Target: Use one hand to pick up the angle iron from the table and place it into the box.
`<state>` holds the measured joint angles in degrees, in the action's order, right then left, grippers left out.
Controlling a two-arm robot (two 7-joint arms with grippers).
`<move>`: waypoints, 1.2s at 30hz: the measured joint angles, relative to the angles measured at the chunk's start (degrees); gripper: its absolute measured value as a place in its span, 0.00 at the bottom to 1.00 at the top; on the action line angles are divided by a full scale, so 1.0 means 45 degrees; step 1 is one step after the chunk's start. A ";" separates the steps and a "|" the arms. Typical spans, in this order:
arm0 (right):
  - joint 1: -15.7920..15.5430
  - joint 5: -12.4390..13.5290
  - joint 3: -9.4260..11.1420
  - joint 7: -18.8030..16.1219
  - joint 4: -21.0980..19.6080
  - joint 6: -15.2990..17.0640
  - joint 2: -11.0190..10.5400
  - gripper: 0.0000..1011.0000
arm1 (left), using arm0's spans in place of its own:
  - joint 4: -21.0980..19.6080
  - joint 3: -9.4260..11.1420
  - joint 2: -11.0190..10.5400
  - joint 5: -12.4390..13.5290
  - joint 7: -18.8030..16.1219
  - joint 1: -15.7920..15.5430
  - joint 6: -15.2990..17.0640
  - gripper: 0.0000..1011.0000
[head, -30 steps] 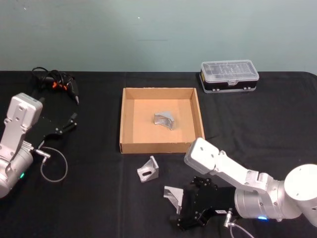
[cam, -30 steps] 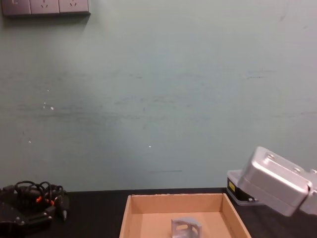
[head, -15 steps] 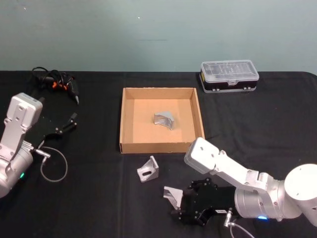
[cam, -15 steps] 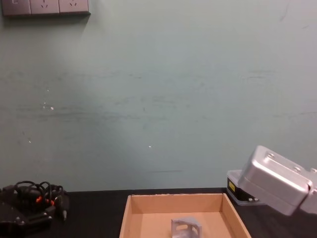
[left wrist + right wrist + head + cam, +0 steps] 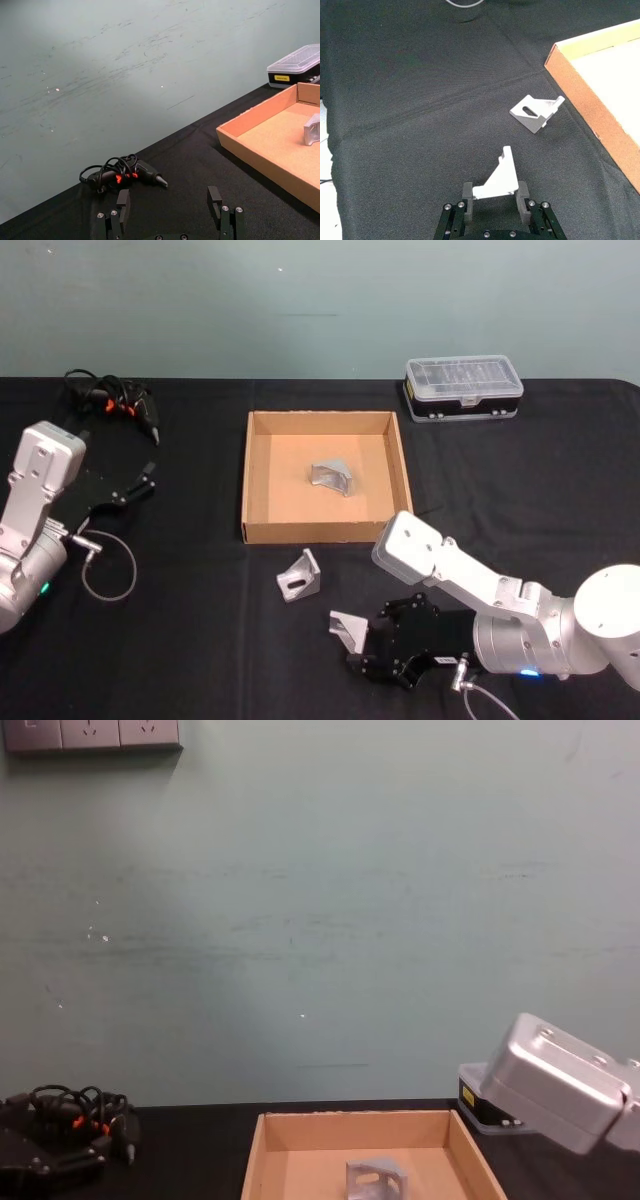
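A silver angle iron (image 5: pixel 346 628) stands near the front of the black table (image 5: pixel 190 650), and my right gripper (image 5: pixel 368 642) is shut on it. In the right wrist view the two black fingers (image 5: pixel 466 193) press against the base of this angle iron (image 5: pixel 497 179). A second angle iron (image 5: pixel 299 578) lies loose just in front of the box (image 5: pixel 244 480). A third one (image 5: pixel 332 478) rests inside the box. My left gripper (image 5: pixel 140 485) is parked open at the left, its fingers (image 5: pixel 122 204) spread over bare table.
A clear-lidded black case (image 5: pixel 463 390) sits at the back right. A black tool with tangled cable (image 5: pixel 115 403) lies at the back left. A thin cable loop (image 5: pixel 106 575) hangs by the left arm. The right arm's silver link (image 5: pixel 552 1084) rises beside the box (image 5: pixel 258 1160).
The right gripper's fingers have come together from a wide spread onto the front angle iron. The left arm has barely shifted.
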<state>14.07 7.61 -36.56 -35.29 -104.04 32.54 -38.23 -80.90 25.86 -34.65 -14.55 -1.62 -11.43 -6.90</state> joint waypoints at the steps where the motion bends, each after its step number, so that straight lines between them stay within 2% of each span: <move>1: 0.0000 0.0000 0.0000 0.0001 0.0000 0.0000 0.0000 0.52 | 0.0000 0.0000 0.0000 0.0000 0.0000 0.0000 -0.0001 1.00; 10: -0.0143 -0.0122 0.0220 0.0184 -0.0277 -0.0020 -0.0069 0.52 | 0.0000 0.0000 0.0000 0.0000 -0.0001 0.0000 0.0000 1.00; 20: -0.0104 0.0108 0.1091 0.0338 -0.0875 0.0286 -0.0164 0.52 | 0.0000 0.0000 0.0000 0.0001 0.0000 0.0000 0.0000 1.00; 24: 0.0330 0.0107 0.1305 0.0373 -0.0886 0.0482 -0.0124 0.52 | 0.0000 0.0000 0.0000 0.0000 0.0000 0.0000 -0.0001 1.00; 26: 0.0791 0.0044 0.1362 0.0371 -0.0656 0.0645 -0.0003 0.52 | 0.0000 0.0000 0.0000 0.0000 0.0000 0.0000 0.0000 1.00; 33: 0.2435 -0.0411 0.1126 0.0308 0.0931 0.1072 0.0700 0.52 | 0.0001 0.0000 0.0000 0.0000 0.0000 0.0000 0.0000 1.00; 36: 0.2868 -0.0598 0.1015 0.0308 0.1534 0.1090 0.0984 0.52 | 0.0000 0.0000 0.0000 0.0000 0.0001 0.0000 0.0000 1.00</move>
<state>26.98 4.92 -31.99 -33.90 -97.14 37.44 -33.81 -80.90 25.86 -34.64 -14.55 -1.62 -11.43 -6.91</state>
